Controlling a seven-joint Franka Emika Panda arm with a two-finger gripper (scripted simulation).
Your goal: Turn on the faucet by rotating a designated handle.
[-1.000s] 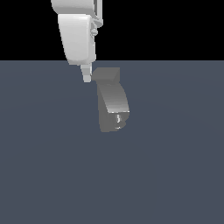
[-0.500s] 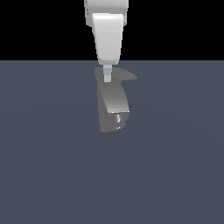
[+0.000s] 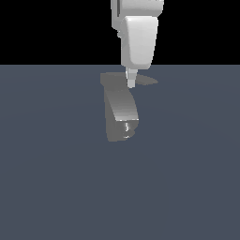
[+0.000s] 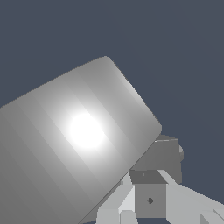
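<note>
Where the pincer (image 3: pixel 132 83) meets the handle (image 3: pixel 145 80), the blade is partly hidden.
Pincer opening cannot be told; the faucet (image 3: pixel 121 110) is cropped in the wrist view.

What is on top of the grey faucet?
On top of the blocky matte grey faucet lies its thin, flat dark grey handle, pointing to the exterior view's right. The white robot pincer hangs in front, hiding part of it.
</note>
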